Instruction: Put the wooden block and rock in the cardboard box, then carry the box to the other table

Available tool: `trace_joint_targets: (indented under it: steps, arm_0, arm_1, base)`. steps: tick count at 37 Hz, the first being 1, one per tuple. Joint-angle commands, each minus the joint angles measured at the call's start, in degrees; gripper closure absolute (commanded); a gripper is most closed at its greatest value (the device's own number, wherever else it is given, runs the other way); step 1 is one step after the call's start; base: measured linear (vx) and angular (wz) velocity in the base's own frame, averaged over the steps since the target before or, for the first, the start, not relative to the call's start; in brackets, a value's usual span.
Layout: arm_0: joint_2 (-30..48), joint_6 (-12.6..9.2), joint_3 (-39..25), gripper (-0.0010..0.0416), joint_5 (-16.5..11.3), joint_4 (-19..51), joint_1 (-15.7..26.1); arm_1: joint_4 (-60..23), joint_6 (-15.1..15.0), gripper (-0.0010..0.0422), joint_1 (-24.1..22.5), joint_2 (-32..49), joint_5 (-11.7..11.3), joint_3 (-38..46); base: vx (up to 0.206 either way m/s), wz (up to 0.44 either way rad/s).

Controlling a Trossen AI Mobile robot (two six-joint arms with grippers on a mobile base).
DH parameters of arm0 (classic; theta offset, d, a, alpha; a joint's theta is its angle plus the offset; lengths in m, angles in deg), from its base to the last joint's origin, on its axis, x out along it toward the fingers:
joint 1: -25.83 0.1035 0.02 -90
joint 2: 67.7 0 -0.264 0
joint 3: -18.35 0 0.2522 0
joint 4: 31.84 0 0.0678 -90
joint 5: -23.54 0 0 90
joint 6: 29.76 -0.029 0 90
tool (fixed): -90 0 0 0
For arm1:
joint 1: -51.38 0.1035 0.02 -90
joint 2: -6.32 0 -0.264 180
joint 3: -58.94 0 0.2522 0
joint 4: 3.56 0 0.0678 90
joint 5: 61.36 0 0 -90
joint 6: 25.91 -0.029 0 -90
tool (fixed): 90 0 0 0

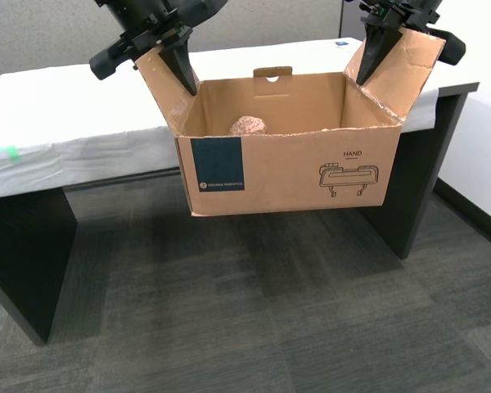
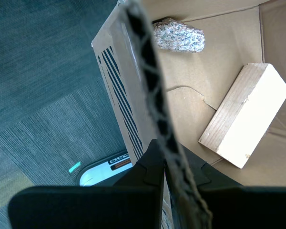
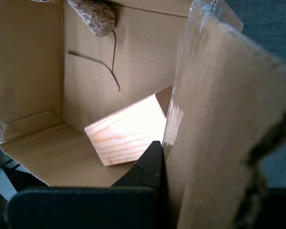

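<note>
Hanging clear of the floor in front of the white-draped tabletop [image 1: 82, 98], the cardboard box [image 1: 295, 172] is riding on its two side flaps, my first end effector [image 3: 157, 167] and my second end effector [image 2: 164, 164] each clamping one (thin corrugate, likely to tear). Inside are lying the stiff wooden block [image 2: 245, 114] and the rough rock [image 1: 248, 125], both probably sliding if tilted.

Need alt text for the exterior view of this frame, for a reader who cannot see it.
Two black robot arms hold a cardboard box in the air by its side flaps, one pincer on each, in front of a table draped in white cloth. A pinkish rock shows inside the open box; grey carpet lies below.
</note>
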Motion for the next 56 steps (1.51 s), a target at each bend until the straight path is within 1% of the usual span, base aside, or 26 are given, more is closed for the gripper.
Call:
trace_joint_targets:
  steps: [1,3,11,14,18,20,29,33,37,40,44,46,49,51,56]
  arm_0:
    - [0.28,0.28,-0.07,0.0406,1.55,-0.74,0.11]
    - [0.28,0.28,-0.04,0.0407,2.01,-1.07,0.11]
    - [0.26,0.28,-0.07,0.0406,1.99,-1.22,0.11]
    - [0.26,0.76,-0.04,0.0407,1.99,-1.36,0.11]
    - [0.26,1.07,-0.04,0.0406,1.99,-1.38,0.11]
    - [0.26,1.05,-0.04,0.0406,1.99,-1.44,0.11]
    - [0.20,1.09,-0.04,0.0407,1.95,-1.84,0.11]
    - [0.20,1.09,-0.04,0.0406,1.95,-1.84,0.13]
    - [0.20,1.14,-0.04,0.0407,1.97,-1.88,0.13]
    - [0.20,1.75,-0.04,0.0407,1.97,-1.90,0.15]
    - [0.20,1.70,-0.07,0.0407,1.97,-1.57,0.15]
    - [0.20,1.64,-0.04,0.0406,1.97,-1.18,0.17]
    - [0.20,0.79,-0.04,0.0406,1.97,-0.50,0.22]
    - [0.20,0.66,-0.04,0.0406,1.97,0.04,0.31]
    - [0.20,0.85,-0.04,0.0406,1.95,0.31,0.50]
  arm_1:
    - [0.90,-0.55,0.0413,-0.17,-0.07,1.40,0.09]
    - [1.20,-0.55,0.0413,-0.20,-0.07,1.36,0.09]
    - [0.96,-0.39,0.0413,-0.28,-0.07,1.36,0.09]
    - [1.18,-0.42,0.0413,-0.35,-0.07,1.31,0.09]
    - [1.51,-0.35,0.0413,-0.35,-0.07,0.31,0.09]
    - [1.62,-0.37,0.0413,-0.35,-0.07,0.22,0.09]
    - [0.90,-0.33,0.0413,-0.37,-0.07,0.20,0.09]
    - [0.61,-0.33,0.0413,-0.39,-0.07,-0.74,0.09]
    - [0.59,-0.42,0.0413,-0.39,-0.07,-0.72,0.09]
    - [0.55,-0.37,0.0413,-0.39,-0.07,-0.72,0.09]
    - [0.20,-0.13,0.0413,-0.42,-0.07,-0.70,0.09]
    - [-0.52,-0.61,0.0413,-0.46,-0.07,-0.70,0.07]
    - [-1.90,-2.36,0.0413,-0.52,-0.04,-0.72,0.07]
    - [-2.56,-3.21,0.0413,-0.52,-0.07,-0.72,0.07]
    - [-2.54,-3.48,0.0413,-0.52,-0.07,-0.72,-0.04]
  base:
    - [0.156,-0.009]
    - [0.153,-0.016]
    - [0.155,-0.020]
    - [0.155,-0.030]
    - [0.161,-0.026]
    - [0.168,-0.011]
    - [0.173,0.094]
    - [0.169,0.108]
    - [0.171,0.106]
    - [0.173,0.114]
    - [0.177,0.116]
    - [0.178,0.143]
    - [0.179,0.159]
    - [0.180,0.145]
    - [0.179,0.079]
